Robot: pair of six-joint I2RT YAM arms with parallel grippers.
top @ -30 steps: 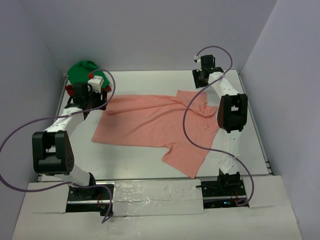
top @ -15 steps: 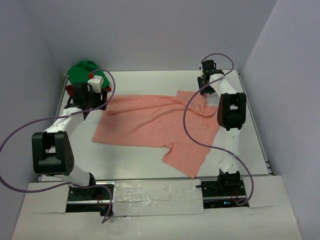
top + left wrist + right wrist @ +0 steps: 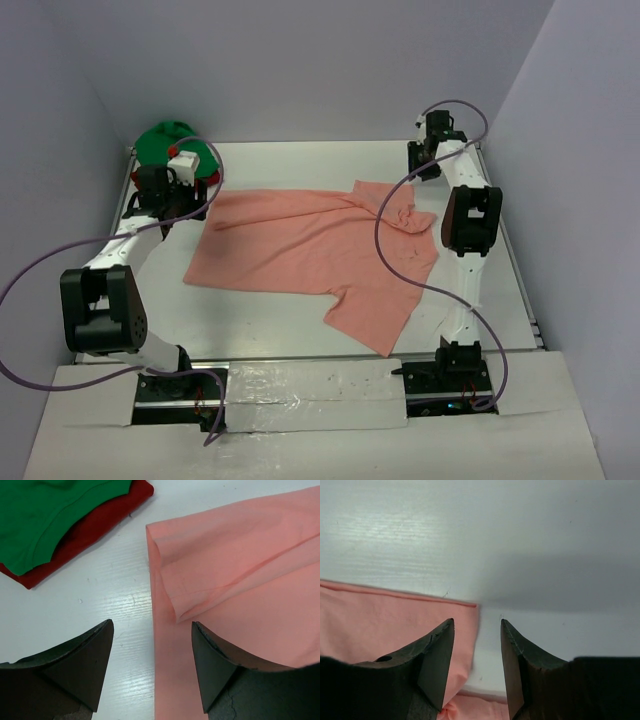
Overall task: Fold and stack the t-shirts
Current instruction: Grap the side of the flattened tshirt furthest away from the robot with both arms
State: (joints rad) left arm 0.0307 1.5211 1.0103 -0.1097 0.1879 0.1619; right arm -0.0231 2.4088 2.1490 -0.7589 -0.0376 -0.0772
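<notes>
White worktop is covered by the salmon-pink t-shirt, laid flat. The green t-shirt is stacked on the dark red t-shirt beside its sleeve. Left jaws and right jaws are held apart, empty, over its edges.

The white table carried the salmon-pink t-shirt across its middle. The shirt was spread mostly flat, with long creases and a bunched fold at its far right part. One flap of its cloth reached toward the near edge. At the shirt's left end the hem lay doubled over on itself. Beyond that end, past a strip of bare tabletop, the dark red t-shirt lay on the table, with the green t-shirt covering most of it. Bare white surface showed past the shirt's far right corner.
</notes>
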